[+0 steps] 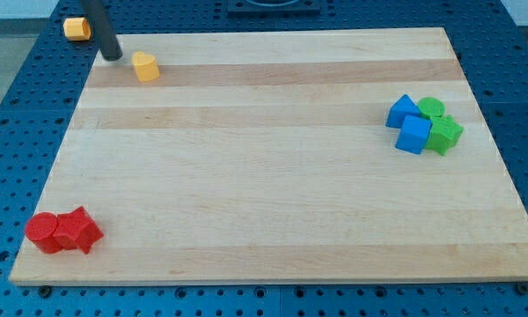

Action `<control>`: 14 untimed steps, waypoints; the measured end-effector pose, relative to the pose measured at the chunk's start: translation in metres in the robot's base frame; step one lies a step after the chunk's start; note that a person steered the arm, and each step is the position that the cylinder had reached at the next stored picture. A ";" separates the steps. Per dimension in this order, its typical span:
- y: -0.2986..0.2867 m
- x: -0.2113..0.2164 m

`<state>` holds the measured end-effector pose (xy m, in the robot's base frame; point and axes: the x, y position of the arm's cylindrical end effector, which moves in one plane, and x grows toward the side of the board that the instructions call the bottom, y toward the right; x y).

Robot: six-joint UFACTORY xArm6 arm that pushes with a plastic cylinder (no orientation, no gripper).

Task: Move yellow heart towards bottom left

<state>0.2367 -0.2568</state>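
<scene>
**Tip lining up behind the yellow heart**

The yellow heart (145, 66) is sitting near the board's (264, 220) top left corner. My tip (112, 56) is standing just to the heart's left, slightly apart; there being no claw, nothing is clenched or grasped. A yellow block (77, 28) is lying off the board beyond the tip. Far below the heart, red blocks (63, 232) are crowding the bottom left goal, so I am judging the tip needs to get above-right first

Before me lies a wooden board (273, 176) on a blue pegboard (18, 88). At the view's right, two blue blocks (408, 123) and two green blocks (440, 125) huddle touching. Two red blocks (63, 232) touch at bottom left. A yellow hexagonal block (76, 28) lies off the board, top left.
</scene>
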 end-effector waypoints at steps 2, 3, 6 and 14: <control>0.041 0.043; 0.065 0.073; 0.104 0.072; 0.035 0.201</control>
<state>0.4377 -0.2221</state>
